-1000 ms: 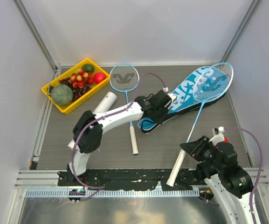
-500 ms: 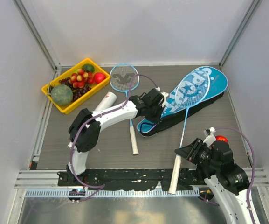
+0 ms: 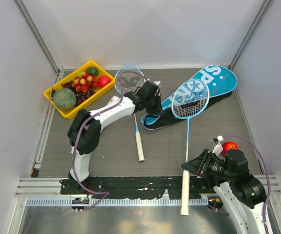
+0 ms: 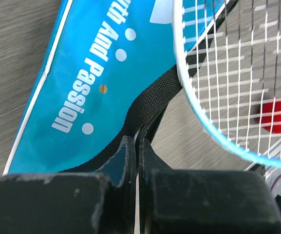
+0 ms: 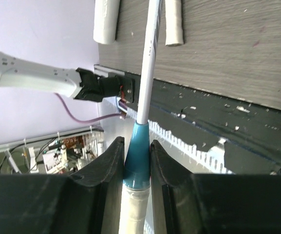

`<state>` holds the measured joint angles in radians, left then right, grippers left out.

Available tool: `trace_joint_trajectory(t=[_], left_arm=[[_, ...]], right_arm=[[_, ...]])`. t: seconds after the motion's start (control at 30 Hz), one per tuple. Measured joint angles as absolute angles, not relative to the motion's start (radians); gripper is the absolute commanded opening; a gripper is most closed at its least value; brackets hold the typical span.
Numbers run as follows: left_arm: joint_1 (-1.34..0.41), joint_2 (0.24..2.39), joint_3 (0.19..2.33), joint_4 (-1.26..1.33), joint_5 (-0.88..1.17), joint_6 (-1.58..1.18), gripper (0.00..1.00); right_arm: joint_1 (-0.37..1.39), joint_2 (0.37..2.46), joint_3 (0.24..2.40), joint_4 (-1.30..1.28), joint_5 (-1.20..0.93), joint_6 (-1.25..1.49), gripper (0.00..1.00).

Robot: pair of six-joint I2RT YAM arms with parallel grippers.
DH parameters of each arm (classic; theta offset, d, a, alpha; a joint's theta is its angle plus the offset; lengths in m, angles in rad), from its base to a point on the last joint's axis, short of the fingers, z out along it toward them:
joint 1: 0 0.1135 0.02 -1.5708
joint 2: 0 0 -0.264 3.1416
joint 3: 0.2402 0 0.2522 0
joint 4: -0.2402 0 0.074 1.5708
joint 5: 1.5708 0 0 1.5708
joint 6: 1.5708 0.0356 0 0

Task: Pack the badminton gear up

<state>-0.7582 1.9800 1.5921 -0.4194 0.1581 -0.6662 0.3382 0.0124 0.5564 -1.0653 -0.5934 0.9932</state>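
The left gripper [image 4: 136,144] was clenched on the black edge band of the blue bag [image 3: 206,87]. Its two fingers were pressed together with the band pinched between them. It held the bag's lower-left end, near the centre of the top view. From there the bag slanted across the table [image 3: 159,146] to the upper right of the frame.

The right gripper [image 3: 197,165], at the lower right, was grasping a racket [image 3: 190,99]. Its fingers were closed on the blue cone where the thin shaft met the white handle. The handle ran down past the table's near edge. The shaft ran up the frame to the light-blue head, which overlapped the bag's lower edge. Whether the head touched the bag could not be told.

A second racket [image 3: 140,146] lay flat on the table left of centre, with its head at the upper centre partly behind the left arm and its handle pointing down the frame. A white tube [image 3: 113,102] lay just left of it, mostly hidden by that arm. A yellow tray [image 3: 49,91] of fruit sat at the upper left. A red apple [image 3: 229,146] lay at the right, just above the right arm's wrist.
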Motion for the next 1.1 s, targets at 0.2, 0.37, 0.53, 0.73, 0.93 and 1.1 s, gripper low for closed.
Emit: trace_joint_trajectory(t=[0.2, 0.37, 0.53, 0.73, 0.93, 1.1], left_arm=[[-0.759, 1.995, 1.647, -0.384, 0.159, -0.679, 0.0], [-0.757, 2.004, 1.671, -0.36, 0.146, -0.681, 0.0], [-0.757, 2.004, 1.671, -0.355, 0.099, -0.678, 0.0], [-0.752, 2.004, 1.671, -0.35, 0.051, -0.677, 0.0], [-0.751, 2.001, 1.656, -0.314, 0.046, -0.68, 0.0], [-0.751, 1.979, 1.591, -0.265, 0.053, -0.7, 0.0]], right_arm=[[0.338, 0.01, 0.64, -1.114, -0.669, 1.005, 0.05], [0.338, 0.01, 0.677, -1.172, -0.71, 1.027, 0.05], [0.338, 0.006, 0.69, -1.222, -0.728, 1.09, 0.05], [0.338, 0.006, 0.698, -1.237, -0.731, 1.198, 0.06], [0.338, 0.006, 0.726, -1.285, -0.724, 1.288, 0.05], [0.338, 0.006, 0.71, -1.245, -0.723, 1.337, 0.05]])
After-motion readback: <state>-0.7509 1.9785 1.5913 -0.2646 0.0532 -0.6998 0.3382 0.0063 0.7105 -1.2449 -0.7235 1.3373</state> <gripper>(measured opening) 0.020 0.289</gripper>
